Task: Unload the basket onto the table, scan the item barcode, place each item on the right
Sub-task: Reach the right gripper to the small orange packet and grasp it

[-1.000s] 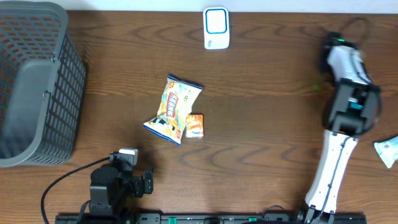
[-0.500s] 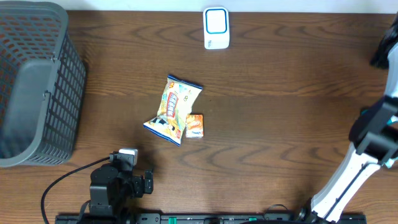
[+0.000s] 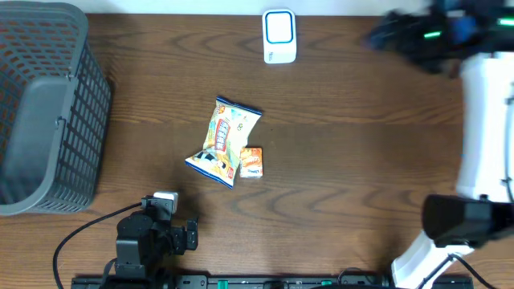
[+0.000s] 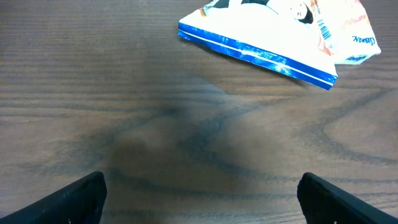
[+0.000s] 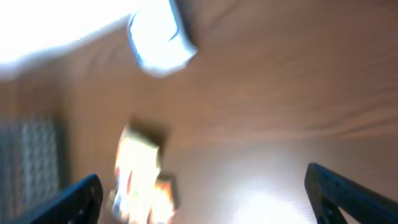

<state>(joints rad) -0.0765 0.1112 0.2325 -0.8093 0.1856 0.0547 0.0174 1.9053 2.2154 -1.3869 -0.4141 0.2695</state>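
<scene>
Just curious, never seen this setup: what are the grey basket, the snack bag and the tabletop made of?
Basket: looks like moulded grey plastic, matte, with an open grid wall.
Snack bag: probably glossy printed plastic film, crinkled, with a sealed flat edge.
Tabletop: dark wood or wood-look laminate; grain lines show.

table is dark brown wood, wavy grain all over. basket on the left is grey with a grid of holes. snack bag is mostly yellow, blue edges, bits of white and red print. the little packet is orange. scanner at the far edge is white with a blue outline. right arm white with black joints, left arm black
</scene>
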